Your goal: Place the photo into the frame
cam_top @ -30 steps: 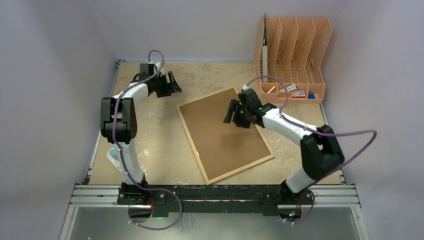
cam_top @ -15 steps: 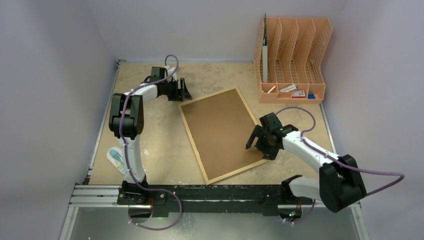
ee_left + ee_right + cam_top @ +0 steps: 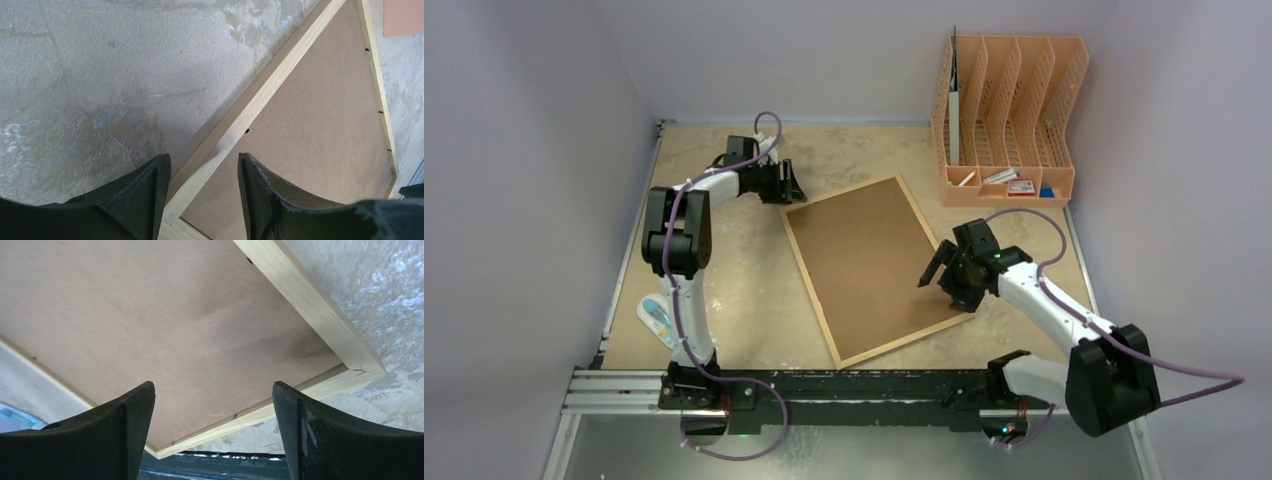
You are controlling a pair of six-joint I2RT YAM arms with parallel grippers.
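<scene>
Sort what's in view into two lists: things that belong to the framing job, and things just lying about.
Job: frame, back up; left gripper, open astride its far left corner; right gripper, open by its near right corner. No photo in view.
Lying about: orange file organiser; white-and-blue item by the left arm.

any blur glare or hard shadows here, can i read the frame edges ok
Top view: even soft light, no glare, frame edges a little soft but readable. Left wrist: frame edge sharp, thin shadow beside it on the table, dark fingers show little detail. Right wrist: frame corner sharp, faint shadow on its back, table bright at upper right.
</scene>
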